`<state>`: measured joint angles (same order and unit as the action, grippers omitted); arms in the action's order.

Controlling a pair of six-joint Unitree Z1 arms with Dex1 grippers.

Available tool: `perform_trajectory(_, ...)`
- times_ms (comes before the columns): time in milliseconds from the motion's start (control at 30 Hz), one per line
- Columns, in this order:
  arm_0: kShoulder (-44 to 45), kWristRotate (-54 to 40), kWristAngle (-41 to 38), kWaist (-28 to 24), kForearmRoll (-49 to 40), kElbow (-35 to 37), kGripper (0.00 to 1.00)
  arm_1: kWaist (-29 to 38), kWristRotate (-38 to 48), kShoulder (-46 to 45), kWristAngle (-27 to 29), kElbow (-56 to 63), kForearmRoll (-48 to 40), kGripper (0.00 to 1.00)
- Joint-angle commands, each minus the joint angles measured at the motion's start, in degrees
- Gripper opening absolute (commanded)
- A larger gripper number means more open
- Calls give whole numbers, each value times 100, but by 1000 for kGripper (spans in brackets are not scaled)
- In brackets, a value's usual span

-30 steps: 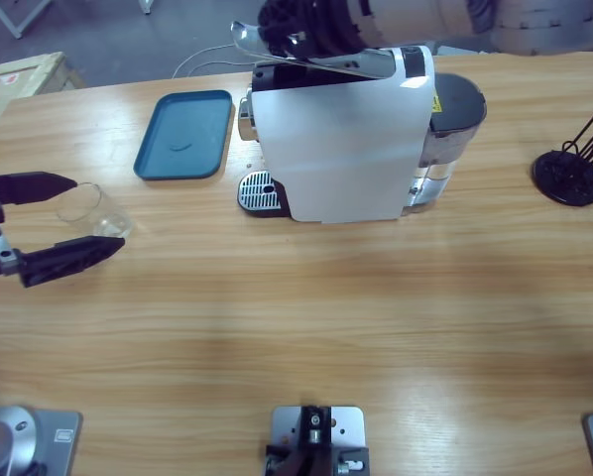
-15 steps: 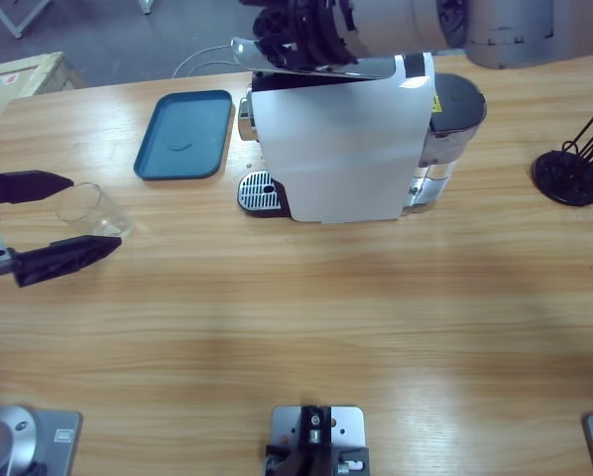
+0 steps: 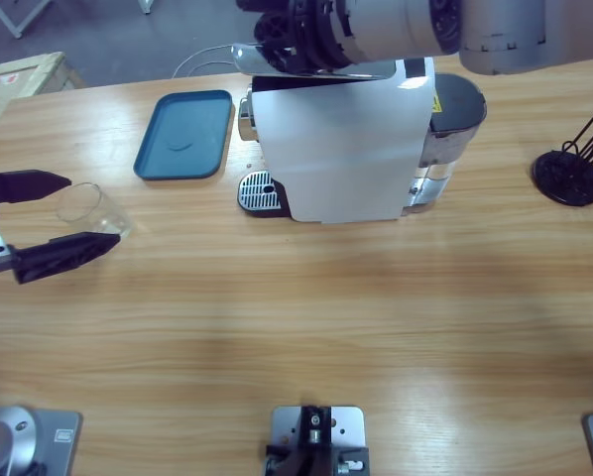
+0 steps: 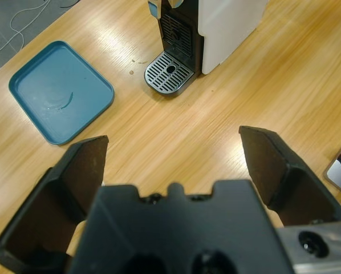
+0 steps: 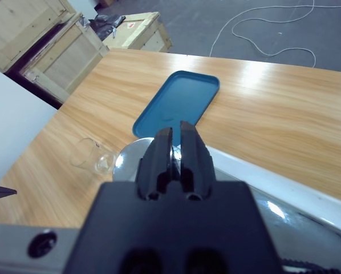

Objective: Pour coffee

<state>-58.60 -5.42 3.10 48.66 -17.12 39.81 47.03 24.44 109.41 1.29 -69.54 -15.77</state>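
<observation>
On the wooden counter (image 3: 306,307), the white coffee machine (image 3: 341,149) stands toward twelve o'clock in the high view, its perforated drip grate (image 3: 258,191) at its nine o'clock side and a teal tray (image 3: 183,135) lying just beyond that, apart from it. The left end effector (image 3: 57,215) sits at the nine o'clock edge, jaws spread wide, with a clear glass tumbler (image 3: 86,207) between them; whether either jaw touches it cannot be told. No coffee is discernible in the tumbler. The right end effector (image 3: 277,35) hangs over the machine's top at twelve o'clock, its jaws nearly closed with only a thin gap and nothing seen between them, just above the silver lever (image 3: 316,61). A black wire capsule stand (image 3: 574,169) sits at three o'clock.
</observation>
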Motion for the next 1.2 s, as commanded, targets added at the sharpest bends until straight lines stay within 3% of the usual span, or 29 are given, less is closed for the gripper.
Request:
perform_trajectory(33,165,55,103,38,-81,-132,987,174,33,1150,128,695,969,0)
perform_trajectory(767,137,59,103,38,-55,-153,987,306,-159,1158,543,515,1947,0)
perform_trajectory(933,135,92,249,38,-46,-193,988,306,-570,218,847,537,1634,0)
perform_trajectory(967,130,248,405,38,-39,-228,991,306,-774,-185,862,496,1621,348)
perform_trajectory(1000,119,454,541,26,-37,-267,991,317,-996,-745,896,445,1651,980)
perform_trajectory(1200,-274,1210,1530,-371,-5,-406,991,902,-1662,-2744,1089,81,3202,1000)
